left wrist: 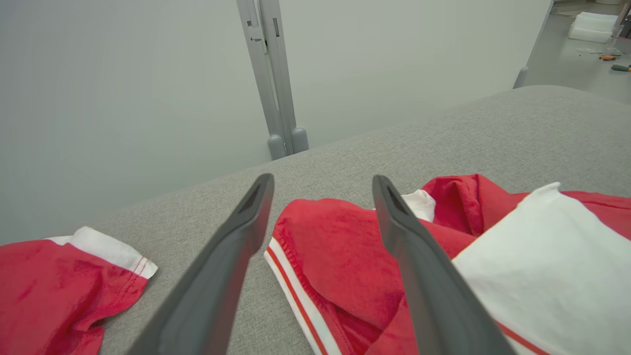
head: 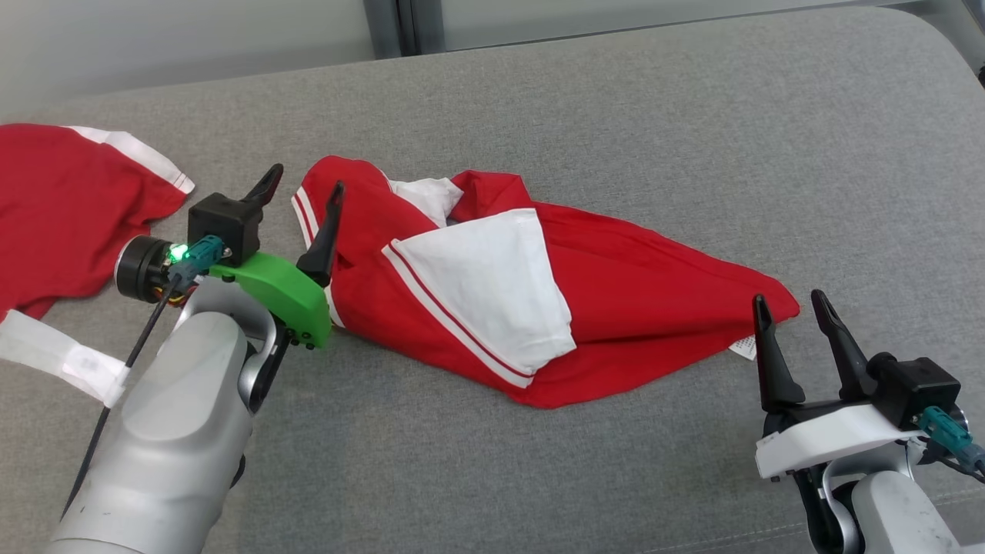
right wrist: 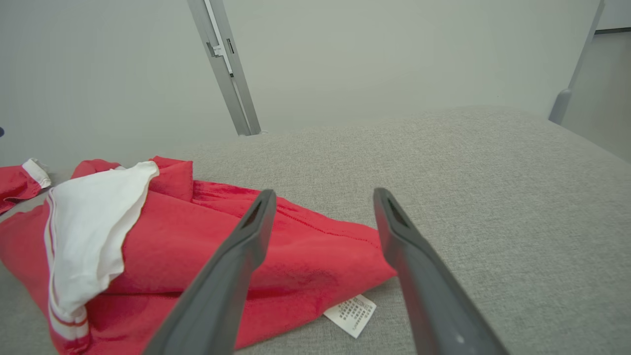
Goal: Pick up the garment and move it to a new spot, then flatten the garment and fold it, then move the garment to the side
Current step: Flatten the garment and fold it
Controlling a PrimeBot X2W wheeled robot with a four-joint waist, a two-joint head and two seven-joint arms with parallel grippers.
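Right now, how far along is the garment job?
Not folded yet: the crumpled red-and-white fabric garment lies loose on the grey upholstered surface. In hand: left gripper open at its striped left edge, right gripper open by its labelled corner, neither gripping. Left: flatten, fold, move aside.

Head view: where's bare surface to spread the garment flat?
Widest free patch: the grey surface beyond and right of the garment, up to the far edge. A bare strip lies in front, between the left gripper and right gripper. Crowded at left: a second red garment.
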